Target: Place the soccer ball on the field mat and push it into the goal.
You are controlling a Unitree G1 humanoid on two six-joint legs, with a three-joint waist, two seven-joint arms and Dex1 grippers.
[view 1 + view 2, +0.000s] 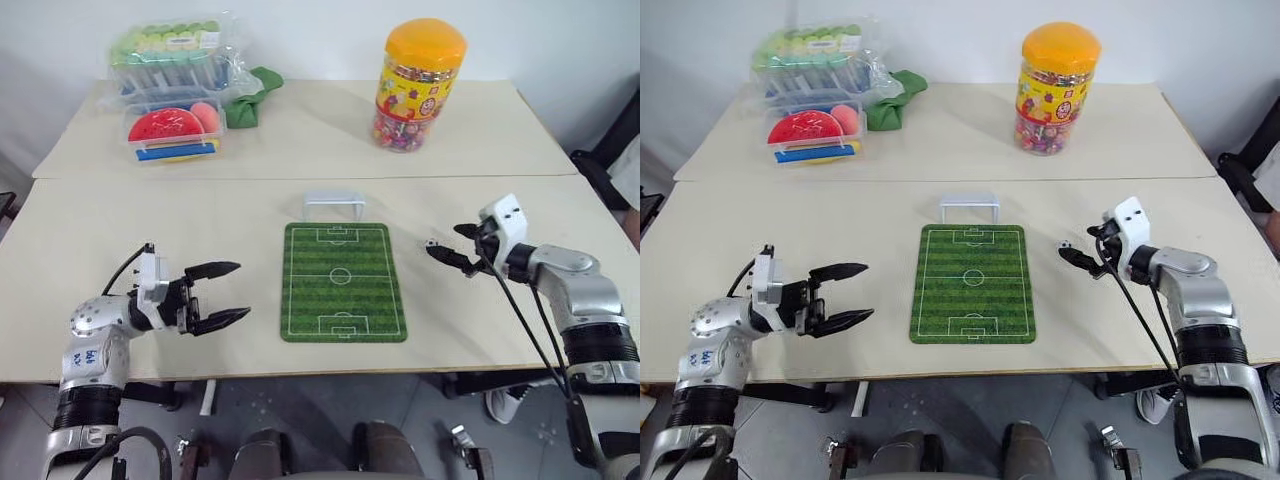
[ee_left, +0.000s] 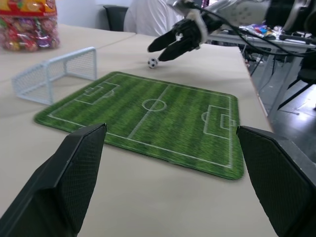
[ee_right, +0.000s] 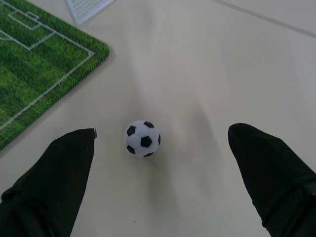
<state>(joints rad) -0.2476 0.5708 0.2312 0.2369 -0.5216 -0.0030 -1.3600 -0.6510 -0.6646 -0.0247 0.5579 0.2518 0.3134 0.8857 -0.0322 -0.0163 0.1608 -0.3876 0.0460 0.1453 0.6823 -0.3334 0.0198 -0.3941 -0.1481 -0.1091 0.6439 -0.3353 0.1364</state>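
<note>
The right gripper (image 1: 447,252) is low over the table (image 1: 150,220), and its two black fingers (image 3: 54,177) are spread wide apart. The little soccer ball (image 3: 142,138) sits on the bare table just in front of this gripper, in line with the gap between the fingers. The fingers are not touching it. The ball is white with black patches.

The green field mat (image 1: 343,281) lies flat on the table, off to the side of the right gripper, toward the other arm. The ball is near one corner of the mat but not on it. The mat has white lines like a real soccer pitch.

The small white goal (image 1: 334,204) stands at the far short end of the mat, just beside its edge. It is past the ball and off to the mat's side.

The left gripper (image 1: 228,293) is on the other side of the mat, near the close end. Its fingers (image 2: 64,177) are wide apart too, and it holds nothing. It points across the mat toward the right gripper.

Far back on the table, well away from both grippers, stand a candy jar (image 1: 420,85) with an orange lid, some clear boxes of toys (image 1: 172,132), and a green cloth (image 1: 255,92).
</note>
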